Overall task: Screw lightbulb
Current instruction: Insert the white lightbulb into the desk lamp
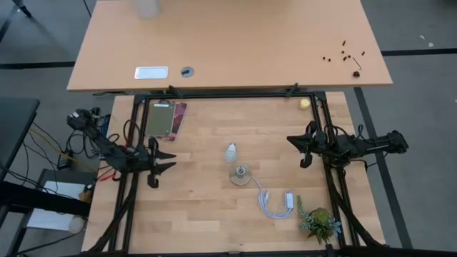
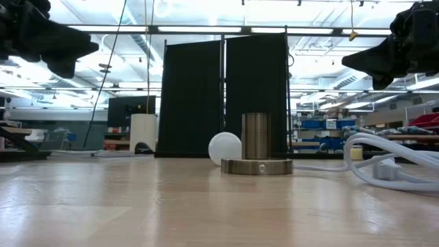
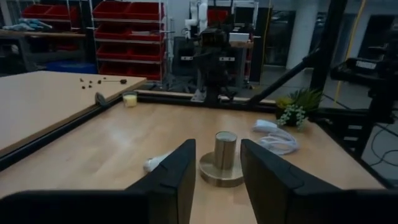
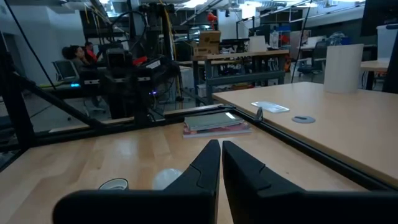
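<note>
Counter [image 1: 200, 207] carried everything, wood-topped, with a second pale desk [image 1: 235, 43] beyond it. Left arm sat at the counter's left edge, left hand [image 1: 166, 161] above the surface with fingers [image 3: 171, 180] spread, nothing between them, pointing toward the middle. Right arm at the right edge, right hand [image 1: 303, 148] with fingers pressed together, empty, also raised. Books [image 1: 166, 118] lay near the far left corner. Plant [image 1: 320, 223] stood at the near right, white cable [image 1: 277, 203] just beside it. Socket [image 1: 240, 173] stood mid-counter, upright. Bulb [image 1: 230, 151] lay on its side just beyond the socket, held by neither hand.
</note>
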{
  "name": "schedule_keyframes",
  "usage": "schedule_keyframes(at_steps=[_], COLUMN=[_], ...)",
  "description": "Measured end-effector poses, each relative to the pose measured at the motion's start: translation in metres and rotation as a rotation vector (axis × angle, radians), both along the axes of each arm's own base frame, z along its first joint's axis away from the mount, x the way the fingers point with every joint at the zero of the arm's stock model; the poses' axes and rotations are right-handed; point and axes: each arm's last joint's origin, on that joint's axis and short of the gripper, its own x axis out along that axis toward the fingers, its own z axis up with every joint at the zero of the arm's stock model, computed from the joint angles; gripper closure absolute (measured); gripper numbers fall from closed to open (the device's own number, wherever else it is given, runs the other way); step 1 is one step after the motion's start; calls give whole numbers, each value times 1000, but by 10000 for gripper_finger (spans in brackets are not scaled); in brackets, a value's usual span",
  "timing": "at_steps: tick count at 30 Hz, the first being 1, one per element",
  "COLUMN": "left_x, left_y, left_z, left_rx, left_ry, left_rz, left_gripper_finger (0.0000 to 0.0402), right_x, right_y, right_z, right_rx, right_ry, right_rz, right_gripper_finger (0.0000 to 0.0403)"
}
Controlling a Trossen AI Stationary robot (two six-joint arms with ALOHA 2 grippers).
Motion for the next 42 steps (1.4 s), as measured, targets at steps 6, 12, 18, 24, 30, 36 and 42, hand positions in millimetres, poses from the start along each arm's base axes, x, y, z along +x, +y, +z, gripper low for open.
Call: schedule_keyframes(at_steps=[6,12,18,24,30,36,42], left_x=[2,6,12,19,25,28,32], left_y=[-3,-6,-8,-6,-2,0,-2], left_z=[12,10,4,0,-1,-1,6], left_rx=[-47,-50,-88,-91,-86,-89,-46], left_ry=[-9,26,60,88,100,102,151], left_rz=[-42,-31,9,51,48,48,32], left_gripper_finger=[269,269,269,269,269,269,269], right_x=[0,0,-3,-3,-1,10,26], right_y=[0,0,0,-1,3,5,7], right_z=[0,3,16,19,25,24,16], right_rx=[0,71,206,392,396,457,496], right_ry=[0,-55,-228,-318,-361,-342,-269], right_rz=[0,6,28,62,186,211,172], right_gripper_finger=[375,375,375,375,375,375,375])
